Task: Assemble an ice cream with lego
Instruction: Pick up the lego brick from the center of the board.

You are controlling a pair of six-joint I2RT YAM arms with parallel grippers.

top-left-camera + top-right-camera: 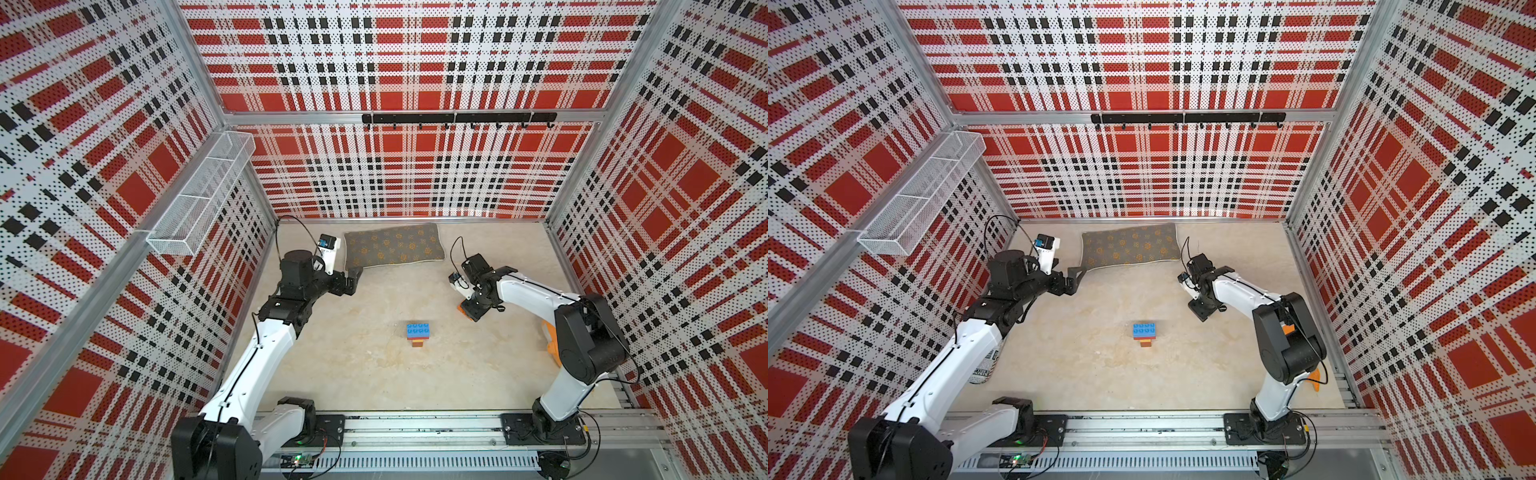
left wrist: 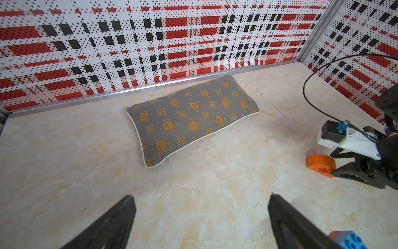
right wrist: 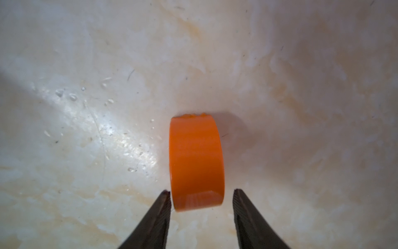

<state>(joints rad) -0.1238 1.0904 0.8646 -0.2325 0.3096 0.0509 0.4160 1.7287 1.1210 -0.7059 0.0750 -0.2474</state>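
A partial ice cream stack (image 1: 418, 331) (image 1: 1144, 331) stands mid-table: a blue lego brick on top, a red layer under it, and a narrow stem (image 1: 417, 343) below. Its blue corner (image 2: 351, 241) shows in the left wrist view. The orange dome (image 3: 197, 163) (image 2: 321, 163) with a red asterisk lies on the table right of the stack. My right gripper (image 3: 201, 191) (image 1: 471, 311) points down over it, open. Its fingers straddle the dome's near end, one touching its side and the other apart from it. My left gripper (image 2: 201, 197) (image 1: 353, 276) hovers wide open and empty near the cushion.
A grey flowered cushion (image 1: 394, 246) lies at the back of the table. A big orange object (image 1: 550, 340) sits behind the right arm near the right wall. A printed can (image 1: 984, 370) stands under the left arm. A wire basket (image 1: 199, 195) hangs on the left wall.
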